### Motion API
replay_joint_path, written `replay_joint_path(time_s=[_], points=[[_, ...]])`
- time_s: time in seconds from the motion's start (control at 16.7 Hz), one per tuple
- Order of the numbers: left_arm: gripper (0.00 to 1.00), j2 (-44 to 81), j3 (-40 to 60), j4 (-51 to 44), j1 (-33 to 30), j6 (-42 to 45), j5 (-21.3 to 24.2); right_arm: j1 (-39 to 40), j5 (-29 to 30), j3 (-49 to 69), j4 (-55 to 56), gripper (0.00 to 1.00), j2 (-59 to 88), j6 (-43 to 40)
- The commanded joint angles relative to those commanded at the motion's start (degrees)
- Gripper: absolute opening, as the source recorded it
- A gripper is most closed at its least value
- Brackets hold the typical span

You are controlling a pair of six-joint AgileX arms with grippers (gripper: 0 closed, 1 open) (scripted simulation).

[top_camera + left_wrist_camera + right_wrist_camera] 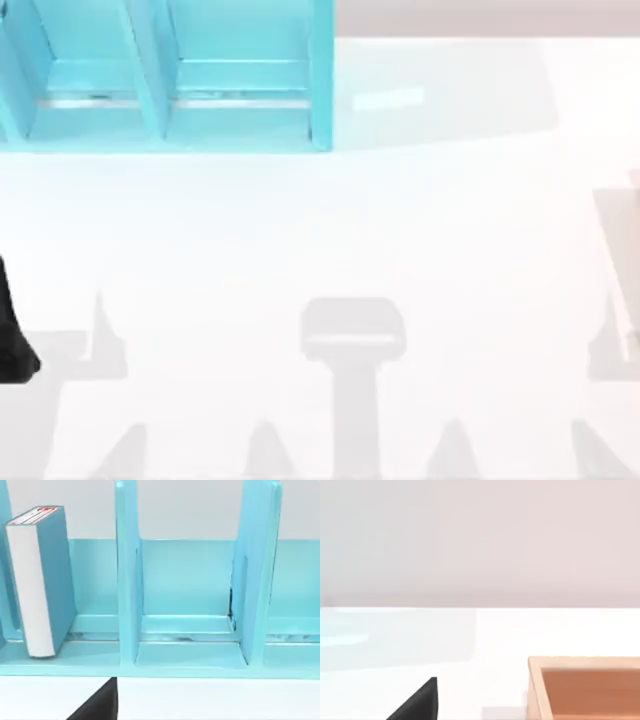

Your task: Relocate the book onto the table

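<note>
Book (37,580) upright in shelf (190,580) compartment

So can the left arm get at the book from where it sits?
Probably yes. The book stands upright in a shelf unit compartment whose front is open toward the left wrist camera, with bare table between and nothing blocking.

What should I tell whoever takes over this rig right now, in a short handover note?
Left pincer: the arm sits at the table's left edge, its wrist camera facing the turquoise shelf unit; fingers not readable.
Right pincer: near a wooden box on the table; fingers not readable.
The book stands upright in a shelf compartment, untouched.
Done: nothing yet.
Left: grasp the book, pull it out, lay it on the table.
</note>
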Motion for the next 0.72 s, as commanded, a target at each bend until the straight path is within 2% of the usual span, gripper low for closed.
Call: replay_joint_path(time_s=[0.36,0.72], points=[[1.0,5.9,3.8,4.5,2.1,0.4,1.9,0.0,0.0,0.0,0.0,1.0,0.0,0.0],[1.0,32.5,16.5,19.7,9.1,1.3,9.8,0.0,0.0,0.0,0.0,1.0,0.0,0.0]])
